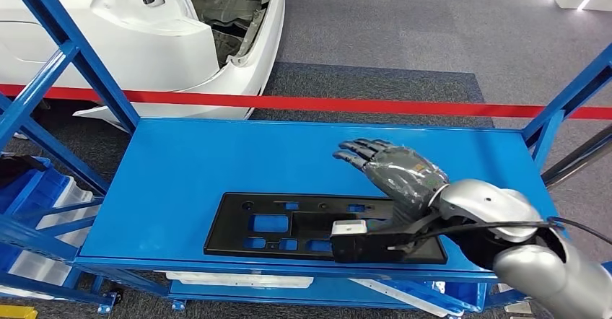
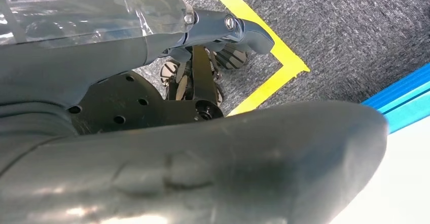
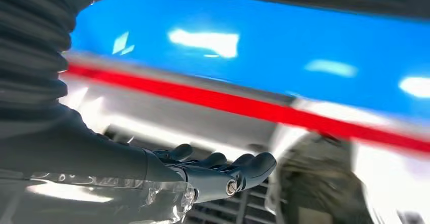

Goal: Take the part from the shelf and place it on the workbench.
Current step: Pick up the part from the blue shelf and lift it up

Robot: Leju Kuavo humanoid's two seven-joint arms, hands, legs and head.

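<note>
A flat black plastic part (image 1: pixel 289 225) with several rectangular cut-outs lies along the near edge of the blue shelf top (image 1: pixel 216 153). My right hand (image 1: pixel 393 167) hovers over the part's right end, palm down, fingers stretched out and apart, holding nothing. The hand and wrist hide the part's far right corner. In the right wrist view the same hand (image 3: pixel 213 171) shows its fingers extended side by side in front of the area beyond the red strip. My left hand (image 2: pixel 203 148) hangs beside the body over grey carpet, thumb and fingers apart and holding nothing.
Blue frame posts (image 1: pixel 79 52) rise at the shelf's left and right (image 1: pixel 570 95). A red barrier strip (image 1: pixel 361 106) runs behind the shelf, with a white car body (image 1: pixel 144 30) beyond it. Blue bins (image 1: pixel 29 189) sit lower left. Yellow floor tape (image 2: pixel 274 77) marks the carpet.
</note>
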